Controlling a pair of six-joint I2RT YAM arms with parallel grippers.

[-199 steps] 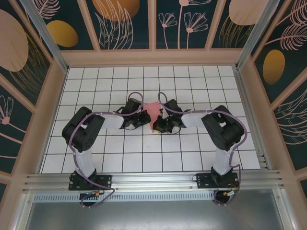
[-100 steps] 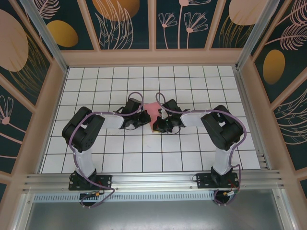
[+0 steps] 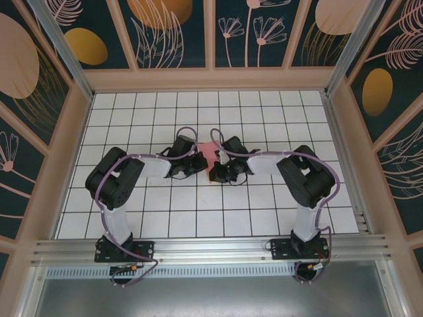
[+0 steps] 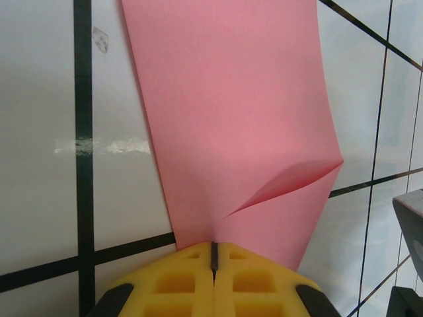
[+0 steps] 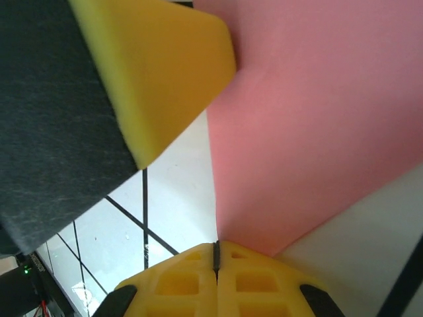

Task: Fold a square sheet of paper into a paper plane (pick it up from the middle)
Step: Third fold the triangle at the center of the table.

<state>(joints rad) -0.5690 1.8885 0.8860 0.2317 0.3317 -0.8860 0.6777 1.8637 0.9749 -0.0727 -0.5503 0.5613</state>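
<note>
The pink-red sheet of paper [image 3: 210, 152] lies mid-table between my two grippers, which cover most of it. Whether it has a paper plane's shape I cannot tell. In the left wrist view the paper [image 4: 231, 112] runs up from the yellow pads, with one flap curling up on the right. My left gripper [image 4: 213, 248] is shut on its near edge. In the right wrist view the paper [image 5: 310, 119] spreads up and to the right. My right gripper [image 5: 216, 248] is shut on its corner. A yellow fingertip [image 5: 165, 66] of the left gripper sits close above.
White tiled table [image 3: 198, 211] with dark grid lines, walled by a wooden frame [image 3: 211, 79] on three sides. Both arms reach inward, and the left gripper [image 3: 197, 162] and right gripper [image 3: 215, 173] nearly touch. The right gripper's grey body [image 4: 410, 218] shows at the left wrist view's edge.
The right gripper has crept slightly left toward the left gripper, covering more of the paper. The left arm has stayed still. Both grippers have stayed shut.
</note>
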